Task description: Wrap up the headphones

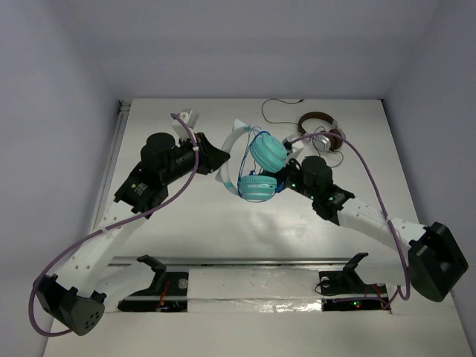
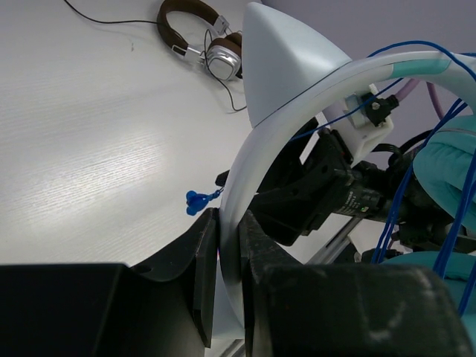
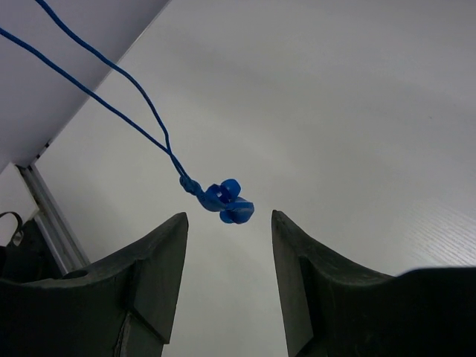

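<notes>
The headphones [image 1: 260,167] have teal ear cups, a white and light-blue headband with pointed ears, and a thin blue cable. They are held off the table at mid-back. My left gripper [image 1: 220,159] is shut on the white headband [image 2: 256,178]; the jaws [image 2: 229,227] pinch the band edge-on. A teal ear cup [image 2: 455,160] shows at the right with blue cable strands across it. My right gripper [image 1: 285,175] is right beside the ear cups. Its jaws [image 3: 229,219] are open and empty. The cable's blue knotted end [image 3: 227,201] hangs just above and between its fingertips, and also shows in the left wrist view [image 2: 196,201].
Brown-and-silver headphones [image 1: 323,132] with a thin dark cable [image 1: 279,104] lie at the back right; they also show in the left wrist view [image 2: 202,36]. The right arm's black wrist [image 2: 327,190] is close behind the headband. A metal rail [image 1: 238,261] runs along the near edge.
</notes>
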Tool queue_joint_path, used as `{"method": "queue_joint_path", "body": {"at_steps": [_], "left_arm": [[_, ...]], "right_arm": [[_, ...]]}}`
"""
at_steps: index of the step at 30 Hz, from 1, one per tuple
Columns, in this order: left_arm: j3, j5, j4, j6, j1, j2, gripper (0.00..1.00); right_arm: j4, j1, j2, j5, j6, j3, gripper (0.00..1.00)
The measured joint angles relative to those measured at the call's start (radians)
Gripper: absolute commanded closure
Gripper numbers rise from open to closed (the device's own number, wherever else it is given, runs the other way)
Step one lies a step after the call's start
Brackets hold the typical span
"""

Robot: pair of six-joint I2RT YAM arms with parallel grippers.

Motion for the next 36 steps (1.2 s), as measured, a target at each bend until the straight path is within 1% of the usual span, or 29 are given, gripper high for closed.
{"method": "queue_joint_path", "body": {"at_steps": [8,15,19,20,22,23,25,26,29,32,36], "left_arm": [[0.005,0.008,-0.005,-0.004,0.0,0.0,1.0],[0.02,0.0,-0.033,-0.008,0.0,-0.001,1.0],[0.039,-0.023,-0.041,-0.011,0.0,-0.001,1.0],[0.045,-0.031,-0.041,-0.014,0.0,0.0,1.0],[0.062,-0.049,-0.039,-0.018,0.0,0.006,1.0],[0.071,-0.058,-0.033,-0.023,0.0,0.013,1.0],[0.084,-0.069,-0.014,-0.031,0.0,0.032,1.0],[0.086,-0.077,-0.001,-0.037,0.0,0.045,1.0],[0.086,-0.116,0.047,-0.068,-0.001,0.089,1.0],[0.08,-0.187,0.105,-0.108,0.0,0.131,1.0],[0.014,-0.299,0.234,-0.168,-0.001,0.172,1.0]], "right_arm": [[0.039,0.0,0.073,-0.032,-0.041,0.031,0.45],[0.08,0.0,0.143,-0.045,-0.052,0.065,0.51],[0.111,0.0,0.148,-0.056,-0.026,0.052,0.56],[0.121,0.0,0.147,-0.056,-0.014,0.047,0.62],[0.143,0.0,0.14,-0.057,0.014,0.025,0.72],[0.148,0.0,0.135,-0.058,0.035,0.015,0.79],[0.173,0.0,0.128,-0.068,0.078,-0.002,0.85],[0.187,0.0,0.123,-0.075,0.103,-0.009,0.91],[0.213,0.0,0.108,-0.092,0.175,-0.027,0.94],[0.244,0.0,0.093,-0.107,0.266,-0.047,0.95],[0.36,-0.001,0.087,-0.13,0.433,-0.091,0.95]]}}
